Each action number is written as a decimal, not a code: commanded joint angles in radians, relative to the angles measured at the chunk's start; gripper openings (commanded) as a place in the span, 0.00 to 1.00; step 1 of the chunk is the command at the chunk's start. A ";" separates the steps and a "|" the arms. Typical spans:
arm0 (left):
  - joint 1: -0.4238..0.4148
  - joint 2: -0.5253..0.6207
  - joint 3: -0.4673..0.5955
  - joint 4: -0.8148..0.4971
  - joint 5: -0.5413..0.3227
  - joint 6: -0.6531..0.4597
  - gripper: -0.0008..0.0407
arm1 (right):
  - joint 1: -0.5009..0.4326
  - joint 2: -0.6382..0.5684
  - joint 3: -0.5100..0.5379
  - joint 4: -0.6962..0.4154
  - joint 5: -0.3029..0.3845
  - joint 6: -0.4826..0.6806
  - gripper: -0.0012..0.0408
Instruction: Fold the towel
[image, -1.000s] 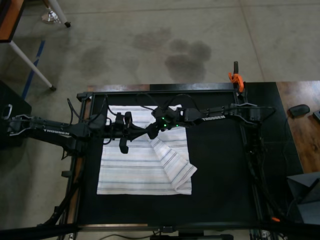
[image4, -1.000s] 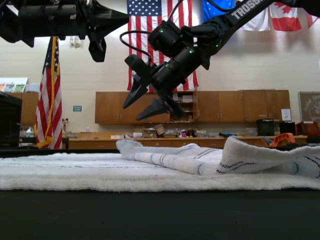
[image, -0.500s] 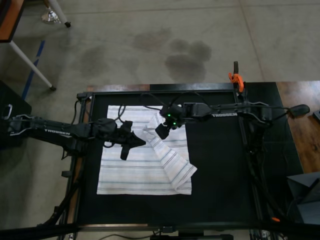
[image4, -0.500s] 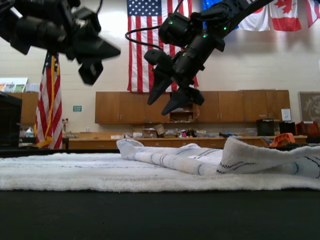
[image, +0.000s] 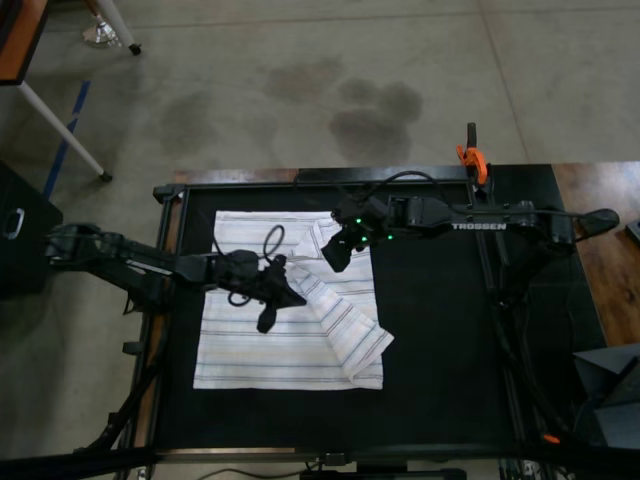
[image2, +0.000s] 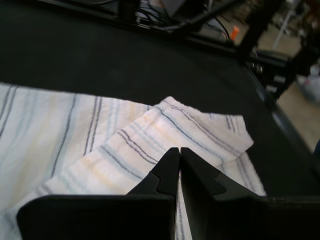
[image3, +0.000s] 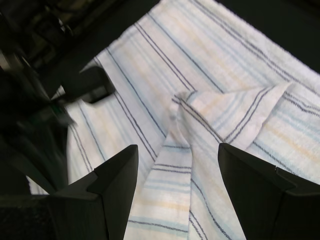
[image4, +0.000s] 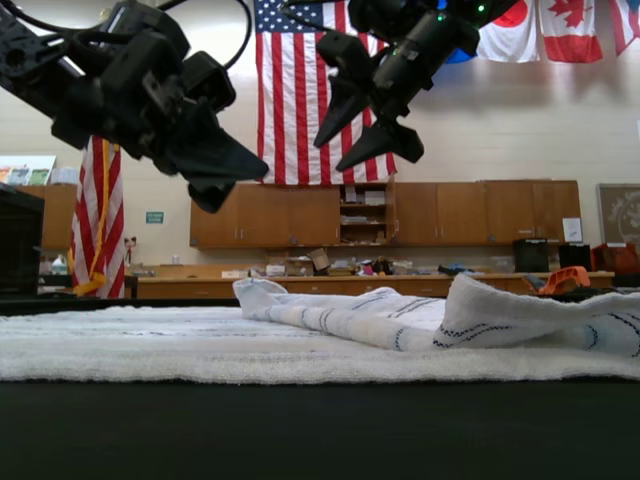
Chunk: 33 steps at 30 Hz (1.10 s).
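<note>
The large white cloth towel with thin grey-blue stripes (image: 290, 315) lies on the black mat (image: 440, 340), one corner folded over, while the empty, spread right gripper (image: 335, 255) has withdrawn from it and the closed, empty left gripper (image: 280, 300) has descended toward this fold, probably to regrasp.

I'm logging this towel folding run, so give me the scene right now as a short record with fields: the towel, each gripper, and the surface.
towel: white with thin grey-blue stripes, lying flat, one corner flap folded diagonally over it
folded flap: loose and rumpled, not squared up
left gripper: shut, empty, above the towel beside the flap
right gripper: open, empty, raised above the folded flap
surface: black table mat, towel on its left part in the top view
fold: not finished
</note>
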 joint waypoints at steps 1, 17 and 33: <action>-0.003 0.056 0.037 -0.001 -0.001 0.047 0.02 | 0.000 -0.017 0.000 0.000 0.000 0.001 0.54; 0.000 0.423 0.488 -0.452 -0.054 0.452 0.06 | 0.000 -0.047 0.000 -0.092 0.000 -0.011 0.54; 0.026 0.554 0.686 -0.610 -0.058 0.660 0.37 | -0.002 -0.125 0.000 -0.218 0.079 -0.018 0.53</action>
